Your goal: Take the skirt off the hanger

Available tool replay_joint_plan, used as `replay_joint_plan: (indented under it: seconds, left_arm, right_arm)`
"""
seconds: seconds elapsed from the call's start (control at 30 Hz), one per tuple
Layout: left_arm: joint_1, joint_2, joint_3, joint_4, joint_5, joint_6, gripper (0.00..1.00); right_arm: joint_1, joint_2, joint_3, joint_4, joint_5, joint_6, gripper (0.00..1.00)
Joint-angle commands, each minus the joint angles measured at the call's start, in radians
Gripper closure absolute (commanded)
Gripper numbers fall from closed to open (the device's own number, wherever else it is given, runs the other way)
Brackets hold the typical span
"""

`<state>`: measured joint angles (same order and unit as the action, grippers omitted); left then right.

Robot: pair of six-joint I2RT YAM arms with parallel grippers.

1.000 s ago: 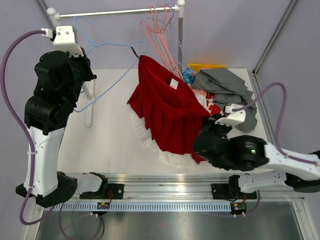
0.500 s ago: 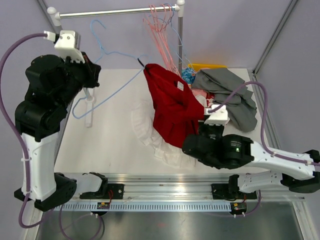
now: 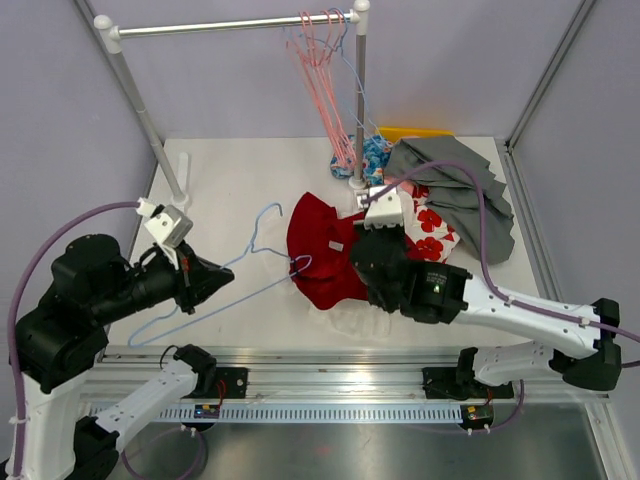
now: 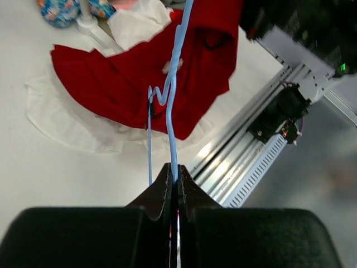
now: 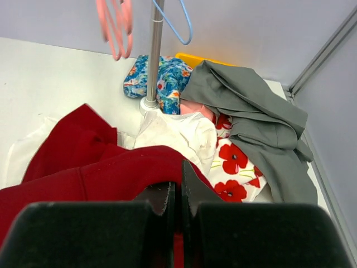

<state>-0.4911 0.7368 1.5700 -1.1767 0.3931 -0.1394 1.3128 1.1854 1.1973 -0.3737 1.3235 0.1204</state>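
Observation:
The red skirt (image 3: 322, 250) with white lining hangs bunched from my right gripper over the table's middle; it also shows in the left wrist view (image 4: 122, 84) and the right wrist view (image 5: 95, 173). The light-blue wire hanger (image 3: 262, 232) lies low and slanted, its right end over the skirt's left edge; I cannot tell if it is still hooked in. My left gripper (image 3: 205, 282) is shut on the hanger wire (image 4: 174, 111) at the front left. My right gripper (image 3: 362, 252) is shut on a fold of the skirt's right side.
A rail with pink hangers (image 3: 322, 45) stands at the back on a pole (image 3: 358, 110). A grey garment (image 3: 452, 180), a poppy-print cloth (image 3: 432, 225), a blue floral cloth (image 3: 375, 150) and a white cloth (image 5: 178, 131) lie piled at the back right.
My left arm came down from beside the rail to the front left, carrying the hanger. The skirt still hangs over the table, now more bunched. My right gripper moved left and farther back with it.

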Motion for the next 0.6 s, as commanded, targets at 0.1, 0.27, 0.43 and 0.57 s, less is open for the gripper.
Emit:
replay_joint_plan:
  seconds: [0.1,0.27,0.43,0.57]
  left_arm:
    - [-0.03,0.007,-0.12,-0.007,0.004,-0.014,1.0]
    - [-0.033,0.093,-0.101,-0.027,-0.079,-0.022,1.0]
    - [-0.072,0.151,-0.021,-0.044,-0.109,-0.011,1.0]
    - [-0.125,0.176,-0.018,-0.046,-0.071,-0.008,1.0]
  right_arm:
    - [-0.317,0.08,0.203,-0.015,-0.208,-0.036,1.0]
    - [-0.625,0.117,0.256,-0.186,-0.3,0.139,1.0]
    - [-0.805,0.085,0.154,-0.172,-0.338,0.186,1.0]
    - [-0.944,0.108,0.133,-0.15,-0.426,0.188,1.0]
